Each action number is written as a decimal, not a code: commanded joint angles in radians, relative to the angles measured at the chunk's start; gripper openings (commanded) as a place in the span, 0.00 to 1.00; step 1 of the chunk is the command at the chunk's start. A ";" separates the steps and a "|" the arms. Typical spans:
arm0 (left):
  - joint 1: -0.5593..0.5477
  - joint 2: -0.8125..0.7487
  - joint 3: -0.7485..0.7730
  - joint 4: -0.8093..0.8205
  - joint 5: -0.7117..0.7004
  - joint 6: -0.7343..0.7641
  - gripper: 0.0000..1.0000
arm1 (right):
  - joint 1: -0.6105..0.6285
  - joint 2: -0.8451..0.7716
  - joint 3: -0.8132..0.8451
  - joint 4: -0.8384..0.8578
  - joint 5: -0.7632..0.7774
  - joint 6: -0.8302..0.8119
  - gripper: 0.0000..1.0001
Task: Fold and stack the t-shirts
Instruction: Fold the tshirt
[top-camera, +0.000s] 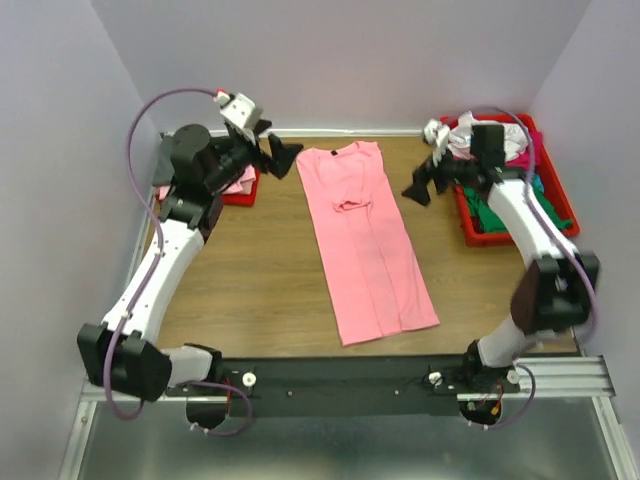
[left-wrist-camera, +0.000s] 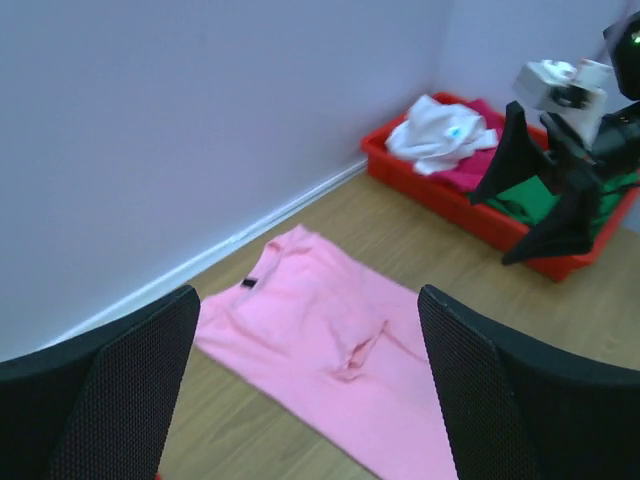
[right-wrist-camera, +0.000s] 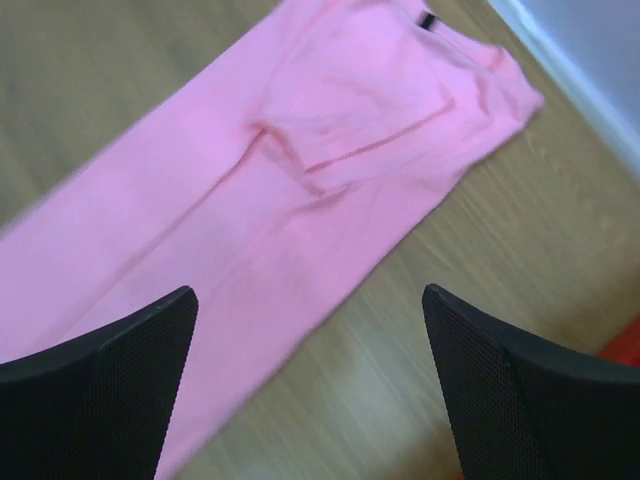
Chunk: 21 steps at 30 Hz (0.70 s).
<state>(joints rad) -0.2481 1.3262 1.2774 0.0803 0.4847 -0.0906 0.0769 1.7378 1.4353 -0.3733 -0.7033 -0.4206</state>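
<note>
The narrow-folded light pink cloth t-shirt (top-camera: 368, 240) is laid lengthwise, far to near, its collar end flanked by the empty, wide-spread left fingers (top-camera: 284, 158) and right fingers (top-camera: 417, 188)

You get soft, even light from above in all 3 views, with only faint shadows beside the arms on the bench (top-camera: 250, 280). Your right wrist view is blurred across the pink t-shirt (right-wrist-camera: 300, 200). In the left wrist view, the fingers (left-wrist-camera: 100, 400) of the left tool (left-wrist-camera: 308, 300) sit dark and out of focus.
</note>
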 joint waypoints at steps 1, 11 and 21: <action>-0.162 -0.028 -0.136 -0.106 0.114 0.150 0.96 | -0.009 -0.280 -0.246 -0.461 -0.266 -1.079 1.00; -0.946 -0.096 -0.369 -0.341 -0.468 -0.055 0.70 | -0.012 -0.463 -0.507 -1.006 -0.117 -1.426 0.92; -1.175 0.262 -0.316 -0.470 -0.738 -0.153 0.66 | -0.012 -0.463 -0.561 -0.948 -0.191 -1.321 0.91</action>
<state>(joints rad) -1.3876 1.4841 0.9253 -0.2985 -0.0948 -0.1944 0.0689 1.2812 0.8948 -1.3075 -0.8494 -1.7576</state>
